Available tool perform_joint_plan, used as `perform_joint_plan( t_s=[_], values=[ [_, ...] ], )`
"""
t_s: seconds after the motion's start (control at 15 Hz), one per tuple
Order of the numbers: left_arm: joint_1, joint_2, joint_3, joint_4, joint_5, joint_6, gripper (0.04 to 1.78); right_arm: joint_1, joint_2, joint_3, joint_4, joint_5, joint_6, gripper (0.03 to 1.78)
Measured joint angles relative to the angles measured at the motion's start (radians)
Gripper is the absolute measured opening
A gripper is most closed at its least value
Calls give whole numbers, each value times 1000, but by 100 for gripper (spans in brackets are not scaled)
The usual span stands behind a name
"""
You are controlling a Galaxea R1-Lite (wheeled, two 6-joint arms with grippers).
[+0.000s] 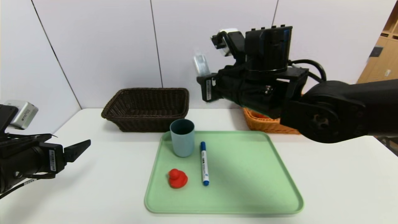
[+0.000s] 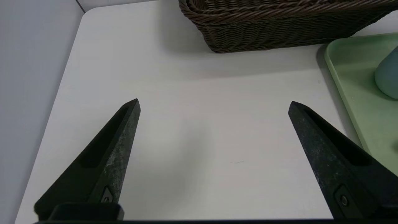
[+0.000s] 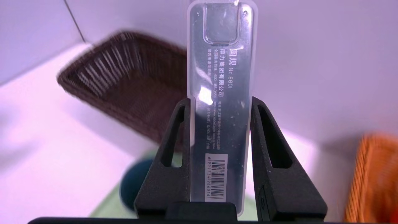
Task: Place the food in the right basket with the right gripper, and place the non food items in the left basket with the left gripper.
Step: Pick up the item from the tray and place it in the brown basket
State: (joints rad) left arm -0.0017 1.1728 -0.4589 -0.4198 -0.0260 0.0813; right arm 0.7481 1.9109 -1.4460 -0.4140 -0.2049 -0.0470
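Right gripper (image 3: 219,161) of mine is clamping the clear case (image 3: 220,93), raised between the dark basket (image 1: 146,109) and orange basket (image 1: 264,124). Cup (image 1: 182,137), marker (image 1: 204,163) and duck (image 1: 177,178) are still waiting on the tray (image 1: 248,186); left gripper (image 2: 214,109) is idling, fingers apart.

Light's bright and even from overhead here, so I only cast soft shadows on the table (image 1: 326,174). Glare hits the clear case (image 3: 220,102); behind it both baskets smear badly. The head view bends at its edges.
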Motion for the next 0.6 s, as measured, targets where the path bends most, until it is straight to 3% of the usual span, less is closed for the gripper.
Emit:
perform_joint_plan(
  t_s=[0.07, 0.27, 0.4, 0.6],
  values=[
    [3, -9, 4, 1, -1, 1, 169, 2, 27, -12, -81, 29, -34, 54],
    [10, -27, 11, 2, -3, 3, 169, 9, 125, -98, -249, 95, -52, 54],
    [12, -31, 13, 2, -3, 3, 169, 11, 208, -188, -331, 99, -64, 54],
    [11, -32, 22, 2, -4, 4, 169, 12, 337, -355, -359, 95, -95, 54]
  ],
)
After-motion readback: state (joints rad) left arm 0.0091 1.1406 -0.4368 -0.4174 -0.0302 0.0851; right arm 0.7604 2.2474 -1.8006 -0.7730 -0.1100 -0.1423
